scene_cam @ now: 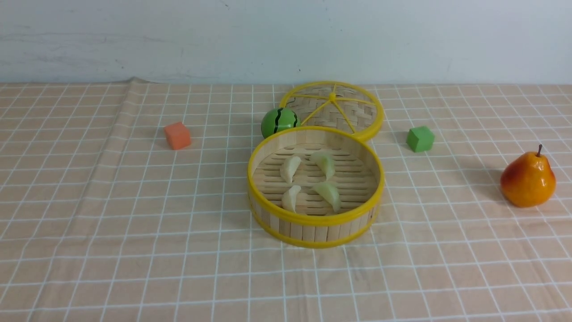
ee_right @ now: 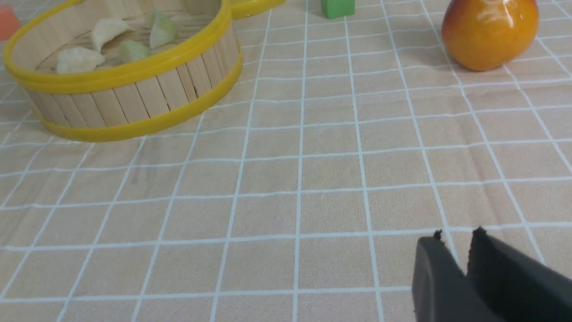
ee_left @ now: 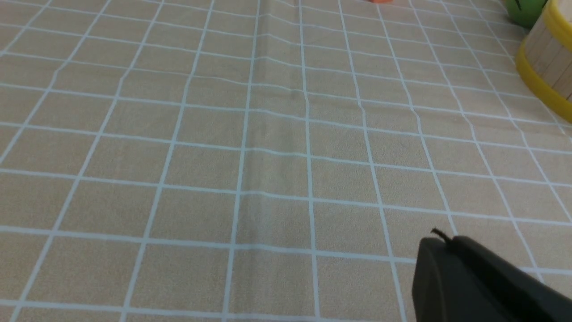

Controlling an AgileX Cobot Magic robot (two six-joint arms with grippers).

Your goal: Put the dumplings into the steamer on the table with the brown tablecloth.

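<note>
4 dumplings (scene_cam: 309,181) lie inside the steamer (scene_cam: 315,226) mid-bench. Left end effector (ee_left: 440,239) closed, empty; right end effector (ee_right: 458,239) slightly parted, empty.

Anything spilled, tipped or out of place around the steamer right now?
Nothing stands out. All four dumplings lie inside the steamer, which sits upright on the tablecloth. Its lid rests flat behind it. Only a crease runs through the cloth at far left.

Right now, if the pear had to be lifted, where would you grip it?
Probably around the wide lower belly of the pear, coming from above past the stem. It stands upright, narrows toward the top, looks glossy, and has bare cloth all round.
</note>
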